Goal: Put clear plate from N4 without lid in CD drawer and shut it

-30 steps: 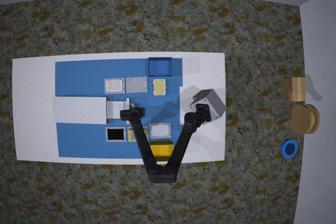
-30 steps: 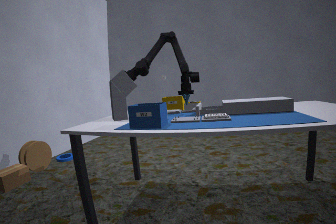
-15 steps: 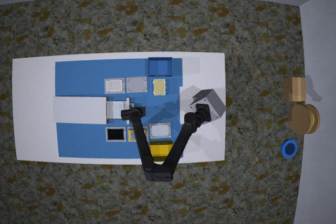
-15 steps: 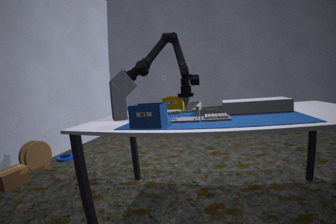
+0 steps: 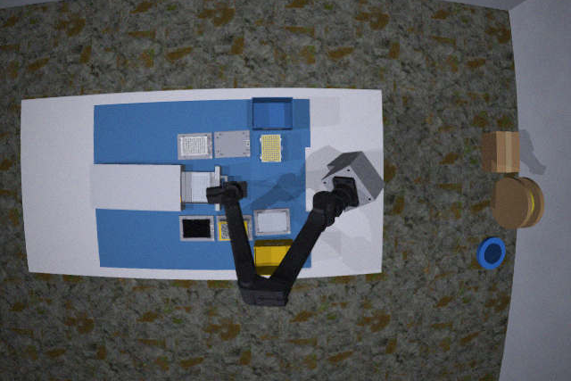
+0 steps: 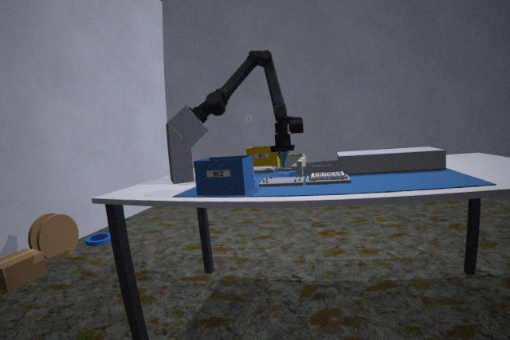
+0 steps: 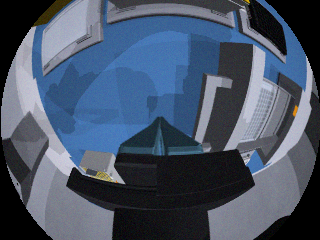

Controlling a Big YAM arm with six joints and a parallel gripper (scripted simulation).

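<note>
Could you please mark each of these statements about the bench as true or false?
1. The gripper is shut with nothing between its fingers. True.
2. The cooler's drawer is shut all the way. False: it stands partly pulled out of the housing, and the wrist view shows an amber lamp.
3. The blue bin carries the label W2. True.
4. The yellow bin sits on the floor. False: it stands on the table, at the edge of the blue mat, partly under the arm.
5. The gripper hangs over the blue bin. False: it is down by the drawer's front.
</note>
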